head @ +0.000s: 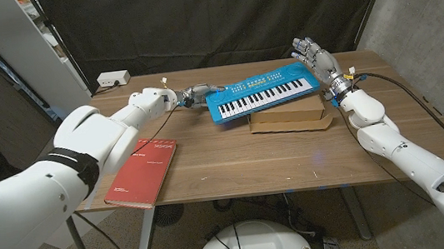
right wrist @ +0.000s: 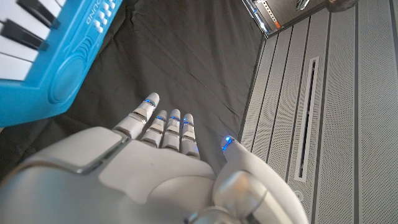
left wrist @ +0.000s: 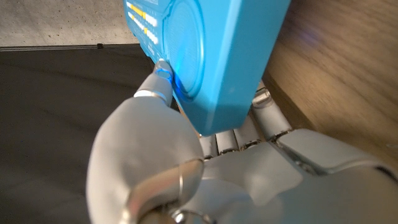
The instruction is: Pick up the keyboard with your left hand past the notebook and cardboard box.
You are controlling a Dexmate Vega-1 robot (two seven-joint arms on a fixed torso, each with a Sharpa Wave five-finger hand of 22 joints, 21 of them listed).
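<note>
1. While the left hand (head: 191,97) clamps the end of the blue toy keyboard (head: 265,94), its thumb (left wrist: 163,78) presses the speaker face and the other fingers (left wrist: 239,138) wrap underneath, as the left wrist view shows.
2. The keyboard's gripped end hangs just above the wooden table (head: 292,154); its far end lies over the flat cardboard box (head: 288,119), though I cannot tell from the head view whether it rests on the box or has just cleared it.
3. The right hand (head: 314,53) stands near the keyboard's far end with its fingers (right wrist: 166,127) straight and apart, holding nothing.
4. The red notebook (head: 142,172) lies on the near left part of the table, well apart from the keyboard, under the line of the left arm.
5. Risk, as I judge it: the grip sits at one extreme end, so the long body could lever down, twisting or slipping out of the fingers.
6. If the far end drags, it may push the box toward the right hand or the table edge.
7. A low swing of the arm could clip the notebook.
</note>
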